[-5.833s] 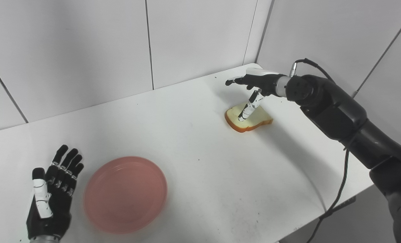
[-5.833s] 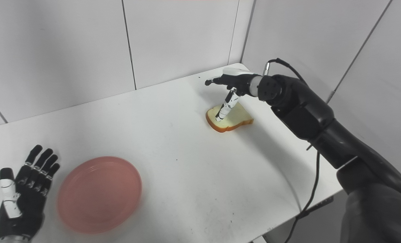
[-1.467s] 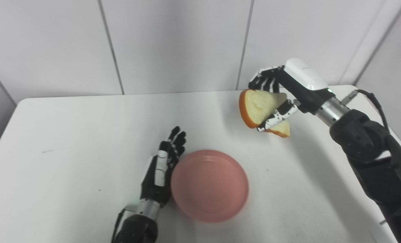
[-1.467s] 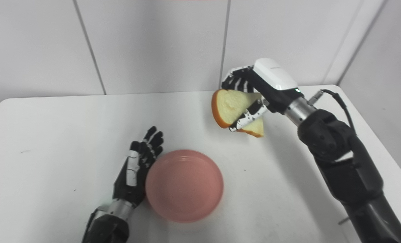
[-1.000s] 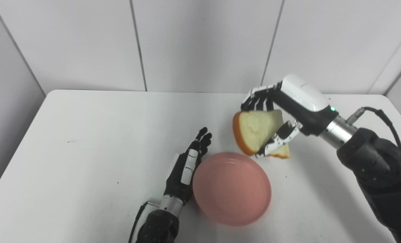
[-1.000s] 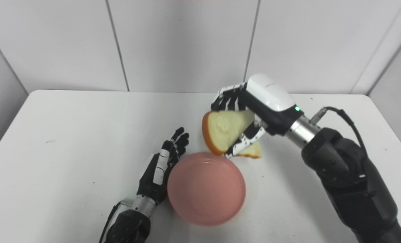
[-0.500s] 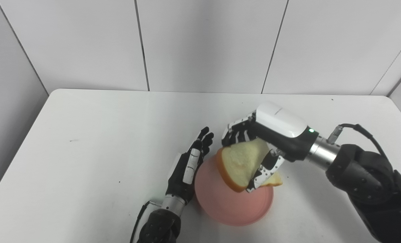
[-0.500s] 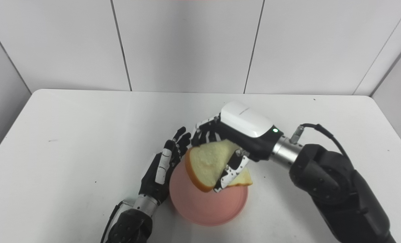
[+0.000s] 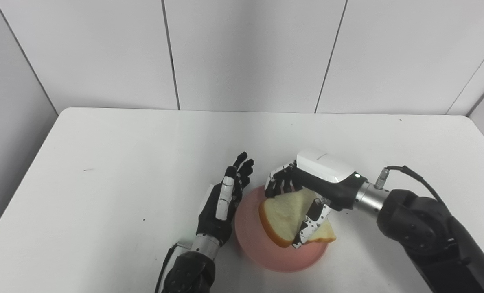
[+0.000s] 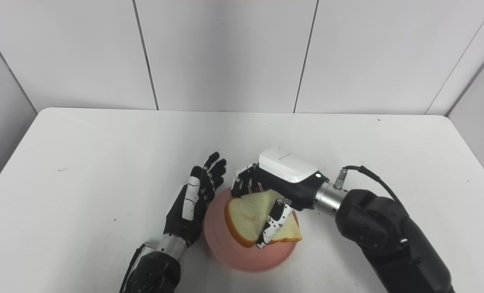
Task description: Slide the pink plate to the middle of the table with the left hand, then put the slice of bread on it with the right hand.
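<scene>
The white table (image 9: pixel 103 162) carries the round pink plate (image 9: pixel 252 248) near its middle. The right hand (image 9: pixel 307 191) grips the tan-crusted slice of bread (image 9: pixel 284 213) tilted just above that plate; lower it flat before letting go. Left of the plate, the left hand (image 9: pixel 223 203) rests empty, fingers spread.

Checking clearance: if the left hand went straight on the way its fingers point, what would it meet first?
Likely nothing: the left hand points toward the far wall, beside the pink plate; bare table lies ahead, though depth is unclear.
</scene>
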Robot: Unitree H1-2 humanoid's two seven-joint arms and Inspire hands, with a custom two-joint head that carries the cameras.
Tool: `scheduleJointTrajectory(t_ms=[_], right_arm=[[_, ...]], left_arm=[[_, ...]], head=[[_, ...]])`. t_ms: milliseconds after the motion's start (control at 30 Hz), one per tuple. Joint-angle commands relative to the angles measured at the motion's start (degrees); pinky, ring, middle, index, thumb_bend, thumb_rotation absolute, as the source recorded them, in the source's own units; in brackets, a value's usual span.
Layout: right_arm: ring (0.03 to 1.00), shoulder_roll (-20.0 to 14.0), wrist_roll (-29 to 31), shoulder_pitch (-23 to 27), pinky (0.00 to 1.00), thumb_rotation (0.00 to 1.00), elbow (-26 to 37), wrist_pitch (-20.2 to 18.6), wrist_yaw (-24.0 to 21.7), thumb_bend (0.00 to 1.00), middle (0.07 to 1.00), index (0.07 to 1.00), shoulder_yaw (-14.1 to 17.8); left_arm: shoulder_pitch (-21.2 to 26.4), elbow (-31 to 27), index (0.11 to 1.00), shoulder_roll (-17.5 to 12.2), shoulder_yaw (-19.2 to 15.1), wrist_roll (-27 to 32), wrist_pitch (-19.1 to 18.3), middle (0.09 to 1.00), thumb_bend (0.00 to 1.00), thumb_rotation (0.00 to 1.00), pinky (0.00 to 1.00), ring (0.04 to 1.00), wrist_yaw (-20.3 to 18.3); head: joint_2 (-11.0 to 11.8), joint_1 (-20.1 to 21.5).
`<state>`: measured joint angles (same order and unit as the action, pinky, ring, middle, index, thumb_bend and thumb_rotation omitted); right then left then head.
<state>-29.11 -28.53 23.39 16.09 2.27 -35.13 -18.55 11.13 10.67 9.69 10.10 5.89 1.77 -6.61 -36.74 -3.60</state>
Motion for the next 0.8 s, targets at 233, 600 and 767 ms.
scheduleJointTrajectory(t_ms=[233, 600, 767], right_arm=[[0.418, 2.03, -2.98, 0.77, 0.36, 0.00, -3.39, 4.11, 5.19, 0.52, 0.501, 0.509, 0.09], [0.563, 2.84, -9.31, 0.65, 0.46, 0.27, -5.02, 3.93, 6.45, 0.69, 0.576, 0.643, -2.20], [0.654, 1.94, -10.13, 1.11, 0.57, 0.51, -3.32, 2.79, 3.58, 0.92, 0.724, 0.797, -2.64]], left_arm=[[-1.81, -1.08, 0.927, 1.07, 0.04, 0.64, -0.65, 0.938, 0.76, 1.00, 1.00, 0.974, -0.28], [-2.16, -2.64, 0.928, 0.66, 0.14, 0.59, -1.81, 0.948, 0.78, 1.00, 1.00, 0.987, -0.57], [-2.04, -3.25, 0.933, 0.57, -0.16, 1.05, -2.21, 0.954, 0.77, 1.00, 1.00, 0.992, -0.77]], head=[[-0.12, 0.69], [-0.97, 1.63], [-1.15, 2.22]])
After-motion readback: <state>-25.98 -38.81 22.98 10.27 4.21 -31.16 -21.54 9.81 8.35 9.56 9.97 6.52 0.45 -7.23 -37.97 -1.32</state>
